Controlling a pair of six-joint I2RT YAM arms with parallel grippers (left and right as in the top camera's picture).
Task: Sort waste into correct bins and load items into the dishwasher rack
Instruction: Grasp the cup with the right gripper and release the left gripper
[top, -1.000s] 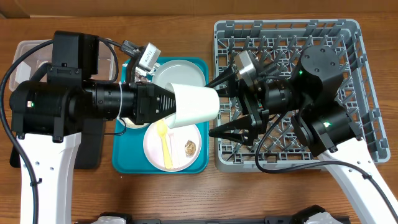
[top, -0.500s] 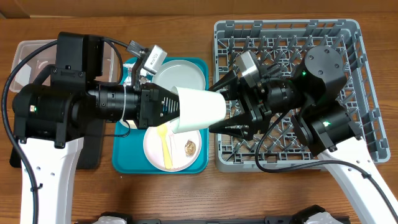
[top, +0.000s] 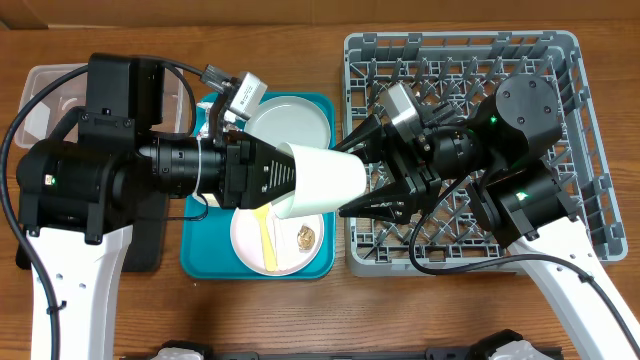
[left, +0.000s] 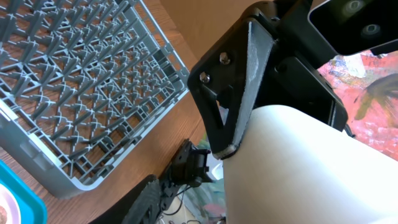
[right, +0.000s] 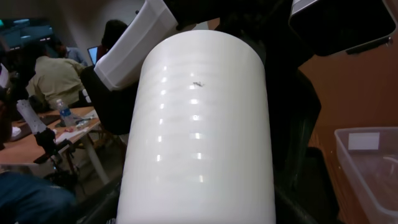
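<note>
**A:** What takes up the most room?

**B:** The dishwasher rack (top: 592, 150). It is a grey lattice crate that fills the right side of the table, and the right arm reaches across it toward the left.

**A:** And beside it?

**B:** The teal tray (top: 200, 255) sits just left of the rack. Further left, at the back corner, is the clear tub (top: 42, 85). The black tray (top: 150, 245) lies in front of the tub, mostly hidden under the left arm.

**A:** What is on the teal tray?

**B:** There are two plates. A pale round plate (top: 290, 118) is at the back and a pinkish-white plate (top: 290, 250) is at the front.

**A:** Where is the white cup (top: 320, 180)?

**B:** It is in the air, lying on its side above the tray's right edge and just short of the rack. Its mouth points left and its base points right.

**A:** Who holds it?

**B:** The right gripper (top: 348, 182) straddles the base end, with its jaws closed onto the cup. The left wrist view shows one of its fingers (left: 242, 93) lying flat against the cup's wall. The left gripper (top: 282, 180) is at the cup's mouth, and I cannot tell whether it is pinching the rim or is spread apart.

**A:** Anything smaller?

**B:** The yellow utensil (top: 266, 235) lies on the pinkish-white plate, and its upper end runs under the cup. The brown food scrap (top: 307, 237) sits on the same plate, just to the right of the utensil.
</note>
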